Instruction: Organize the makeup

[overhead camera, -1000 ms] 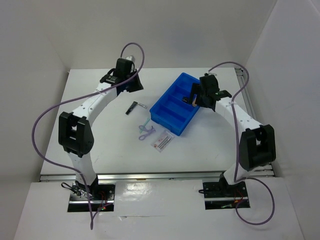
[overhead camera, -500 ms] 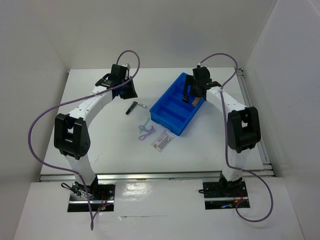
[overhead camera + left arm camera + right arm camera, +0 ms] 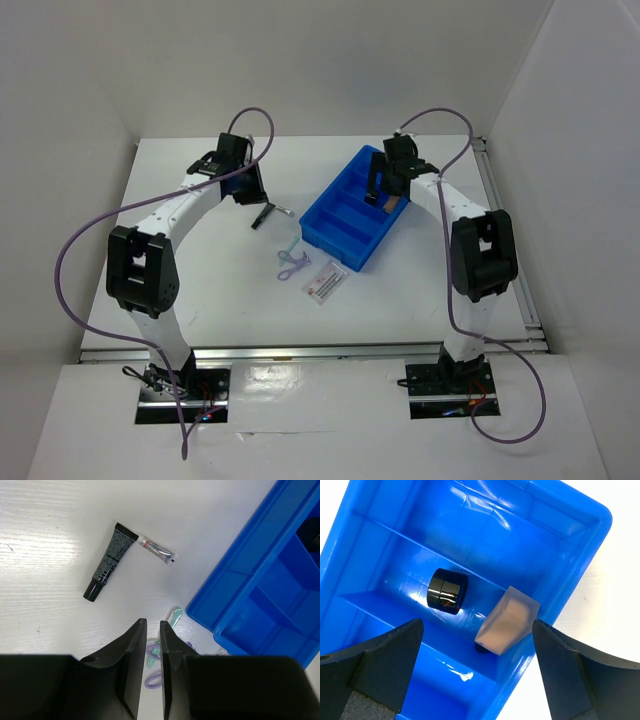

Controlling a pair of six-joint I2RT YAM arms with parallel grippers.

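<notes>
The tan frosted piece with a black base and a small black jar lie in one compartment of the blue tray. My right gripper hangs above them, open wide and empty; it also shows in the top view. A black tube, a small clear sachet and the lilac looped tool with a green handle lie on the table. My left gripper is above the black tube, jaws almost together and empty. The white packet lies nearer the front.
The blue tray stands at an angle right of centre, its near corner close to the looped tool and the packet. The black tube lies just left of the tray. White walls enclose the table on three sides.
My left gripper has moved nearer and left, towards the black tube. My right arm has swung left and reached farther over the tray's far end. The tan piece stays in the tray.
</notes>
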